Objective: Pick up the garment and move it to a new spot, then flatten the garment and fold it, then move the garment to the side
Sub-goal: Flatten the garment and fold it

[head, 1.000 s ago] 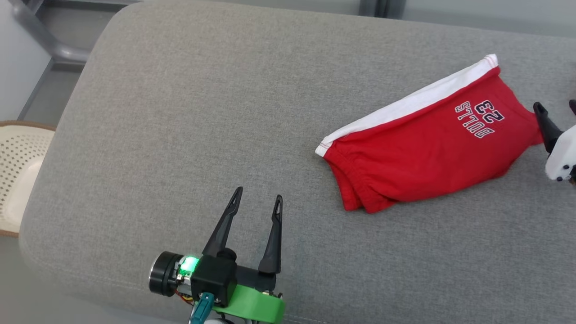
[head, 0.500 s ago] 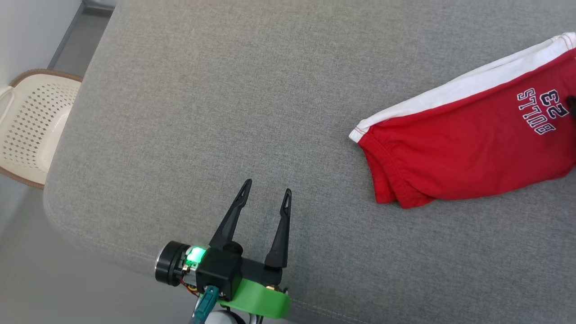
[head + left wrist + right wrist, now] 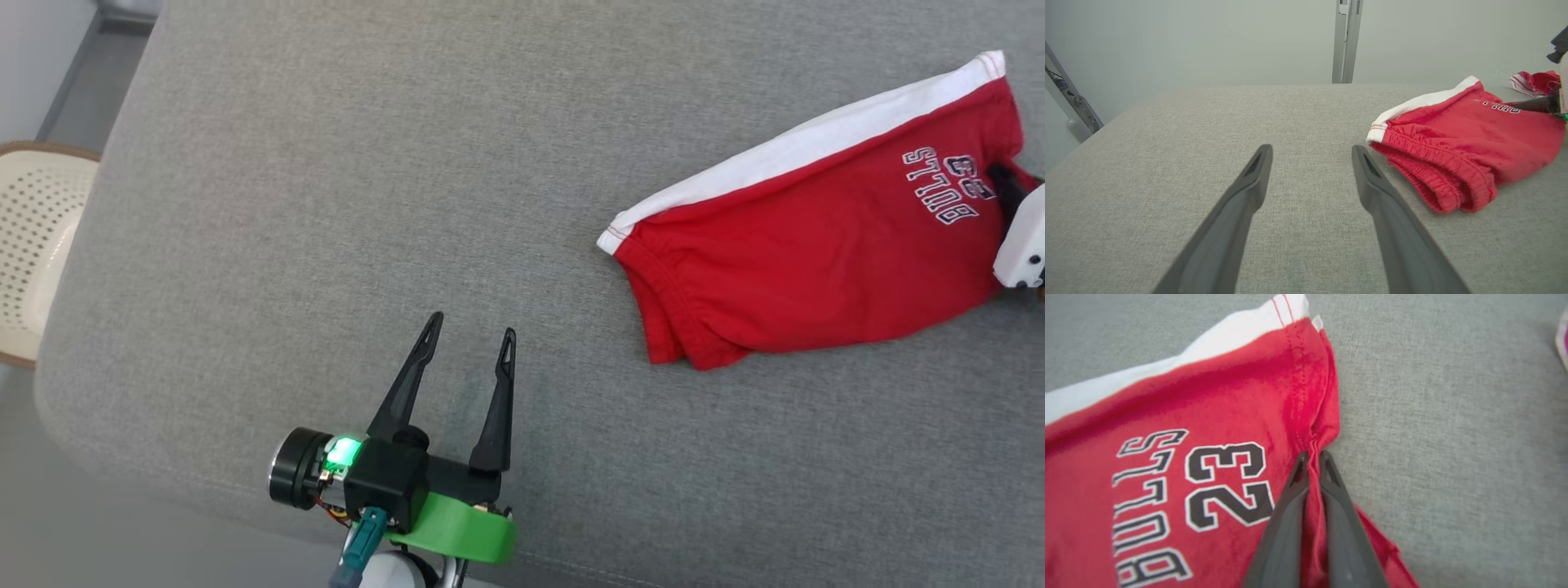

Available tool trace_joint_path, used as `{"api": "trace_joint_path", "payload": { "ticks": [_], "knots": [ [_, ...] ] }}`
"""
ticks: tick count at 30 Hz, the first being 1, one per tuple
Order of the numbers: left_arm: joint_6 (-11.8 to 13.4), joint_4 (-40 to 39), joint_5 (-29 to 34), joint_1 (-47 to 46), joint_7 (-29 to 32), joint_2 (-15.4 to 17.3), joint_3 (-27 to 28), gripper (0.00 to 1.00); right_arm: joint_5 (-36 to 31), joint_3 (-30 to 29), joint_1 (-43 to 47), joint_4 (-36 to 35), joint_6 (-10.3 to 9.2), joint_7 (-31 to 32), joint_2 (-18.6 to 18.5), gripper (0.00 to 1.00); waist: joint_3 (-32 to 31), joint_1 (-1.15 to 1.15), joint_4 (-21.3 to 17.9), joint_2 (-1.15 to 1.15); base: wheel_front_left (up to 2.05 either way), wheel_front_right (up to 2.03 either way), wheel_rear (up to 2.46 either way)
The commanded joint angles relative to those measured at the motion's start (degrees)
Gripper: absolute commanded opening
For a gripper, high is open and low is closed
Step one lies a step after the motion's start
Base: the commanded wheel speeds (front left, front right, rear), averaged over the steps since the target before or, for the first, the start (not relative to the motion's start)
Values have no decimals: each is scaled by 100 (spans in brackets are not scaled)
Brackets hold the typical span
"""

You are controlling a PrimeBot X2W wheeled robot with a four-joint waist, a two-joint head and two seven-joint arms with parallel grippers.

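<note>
**A:** A broad grey cushion (image 3: 367, 163) runs right across. The red shorts (image 3: 816, 261) lie doubled over on its right side, with a white stripe (image 3: 784, 155) along the far edge.

**B:** A cream perforated basket (image 3: 33, 245) sits off the cushion's left end. Where are the arms?

**A:** The left gripper (image 3: 470, 327) is over bare cushion near the front edge. It's well apart from the shorts, fingers spread wide, holding nothing.

**B:** And the right gripper (image 3: 1313, 454)?

**A:** Its fingers are pressed together, pinching a bunched ridge of red fabric at the shorts' right hem, just beside the "BULLS 23" lettering (image 3: 1188, 490).
</note>
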Motion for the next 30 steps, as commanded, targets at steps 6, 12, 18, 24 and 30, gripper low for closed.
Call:
{"api": "trace_joint_path", "payload": {
  "ticks": [6, 12, 18, 24, 30],
  "knots": [
    [-110, 25, 201, 92, -18, 5, 152, 100, 50, 151, 487, -23, -7, -446, 84, 0, -561, 0, -974, 0, 0, 0, 0],
    [-190, 43, 251, 196, -18, 7, 229, 100, -123, 140, 744, -107, -7, -875, -96, 0, -774, 0, -1330, 0, 0, 0, 0],
    [-248, 43, 234, 322, -18, 7, 334, 100, -559, 35, 755, -150, -6, -1218, 57, 0, -902, 0, -1470, 0, 0, 0, 0],
    [-284, 117, 234, 410, -18, 7, 342, 100, -1139, -120, 689, -411, -6, -1371, 457, 0, -1105, 0, -1428, 0, 0, 0, 0],
    [-270, 164, 205, 535, -18, 7, 333, 100, -1659, -355, 852, -983, -6, -1076, 1011, 0, -1329, 0, -1325, 0, 0, 0, 0]
  ]
}}
